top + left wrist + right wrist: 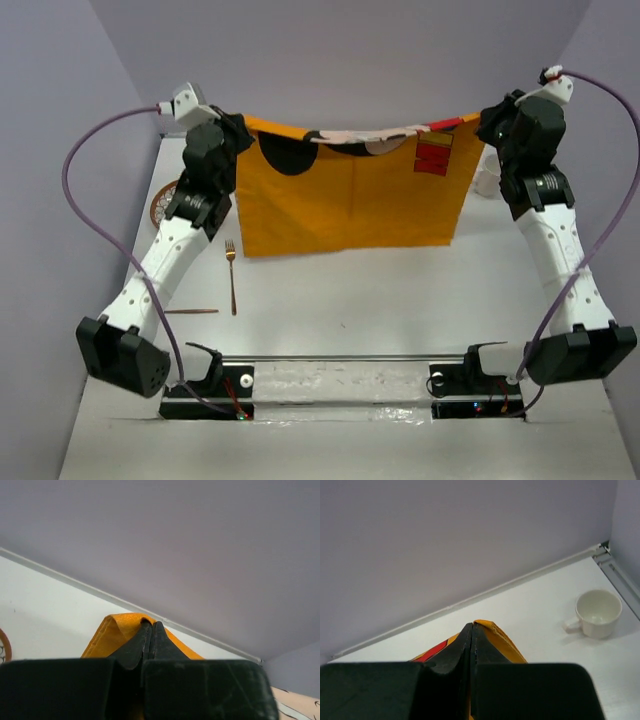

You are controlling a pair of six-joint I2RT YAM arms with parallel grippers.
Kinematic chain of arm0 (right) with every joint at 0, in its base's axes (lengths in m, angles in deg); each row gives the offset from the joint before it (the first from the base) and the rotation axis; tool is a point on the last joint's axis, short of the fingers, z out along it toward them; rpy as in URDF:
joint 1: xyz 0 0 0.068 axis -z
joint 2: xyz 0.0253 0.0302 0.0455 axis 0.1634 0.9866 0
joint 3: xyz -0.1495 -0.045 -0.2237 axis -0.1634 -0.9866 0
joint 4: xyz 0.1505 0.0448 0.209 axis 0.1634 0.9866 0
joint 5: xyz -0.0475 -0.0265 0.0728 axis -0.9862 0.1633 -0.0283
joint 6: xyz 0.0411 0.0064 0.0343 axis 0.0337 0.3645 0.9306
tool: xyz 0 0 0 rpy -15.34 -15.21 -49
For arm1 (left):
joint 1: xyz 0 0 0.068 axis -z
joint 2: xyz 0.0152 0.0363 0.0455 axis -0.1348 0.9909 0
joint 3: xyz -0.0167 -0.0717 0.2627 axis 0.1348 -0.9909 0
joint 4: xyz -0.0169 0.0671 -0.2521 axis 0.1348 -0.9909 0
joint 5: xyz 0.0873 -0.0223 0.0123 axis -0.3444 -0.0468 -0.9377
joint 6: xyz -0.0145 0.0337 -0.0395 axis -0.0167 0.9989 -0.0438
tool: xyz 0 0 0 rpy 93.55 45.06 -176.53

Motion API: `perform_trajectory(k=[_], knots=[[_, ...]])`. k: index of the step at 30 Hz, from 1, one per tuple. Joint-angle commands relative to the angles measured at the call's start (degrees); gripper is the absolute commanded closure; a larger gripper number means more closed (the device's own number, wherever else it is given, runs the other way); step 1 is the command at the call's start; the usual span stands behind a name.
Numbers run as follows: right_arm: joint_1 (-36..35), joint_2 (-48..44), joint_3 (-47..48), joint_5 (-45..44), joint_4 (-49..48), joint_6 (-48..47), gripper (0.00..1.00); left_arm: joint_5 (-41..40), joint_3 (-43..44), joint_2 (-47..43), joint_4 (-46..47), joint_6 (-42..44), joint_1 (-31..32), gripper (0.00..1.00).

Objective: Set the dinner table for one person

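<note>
Both claws clenched on the orange mat: left gripper pinches its upper-left corner, right gripper its upper-right. The mat hangs curtain-like across upper centre of the top view, long axis left-right, top hem sagging between the arms. The dinner table lies directly below and toward the bottom of the frame, flat matte white. My read: lay-down goes toward the bases, both arms equally placed. Soft printed cloth. Thin metal fork just off the hem's lower left; glossy white cup at right.
</note>
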Motion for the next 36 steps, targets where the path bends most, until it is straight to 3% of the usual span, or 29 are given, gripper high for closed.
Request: perform_trajectory(k=[1, 4, 7, 12, 16, 19, 22, 29, 36], knots=[[0.1, 5.8, 13.5, -1.3, -6.1, -4.7, 1.0, 5.4, 17.2, 4.8, 1.5, 0.8, -4.5, 1.0], [0.1, 8.2, 20.9, -1.5, -3.9, -5.6, 1.0, 7.4, 19.7, 5.1, 0.8, -0.2, -6.4, 1.0], [0.1, 6.9, 19.5, -0.7, -3.7, -5.4, 1.0, 7.9, 16.7, 2.4, 1.6, -1.0, -7.3, 1.0], [0.1, -1.1, 1.9, 0.9, -6.1, -1.3, 1.0, 9.5, -3.8, -4.9, 6.2, -6.0, -8.7, 1.0], [0.1, -5.6, -21.3, 1.7, -9.4, 2.4, 1.0, 11.0, -19.5, -10.3, 9.7, -9.1, -9.4, 1.0], [0.1, -7.2, -33.1, 3.0, -11.5, 5.5, 1.0, 13.2, -34.5, -12.1, 13.6, -10.5, -9.4, 1.0], [0.6, -4.9, -38.7, 3.6, -11.1, 7.7, 1.0, 13.7, -43.6, -12.4, 16.5, -12.0, -9.4, 1.0], [1.2, -0.2, -47.6, 5.4, -11.3, 10.8, 1.0, 16.1, -53.0, -10.9, 21.0, -12.8, -9.4, 1.0], [1.7, -9.8, -54.7, 7.8, -9.2, 13.1, 1.0, 17.4, -57.2, -12.5, 21.9, -13.0, -9.3, 1.0]])
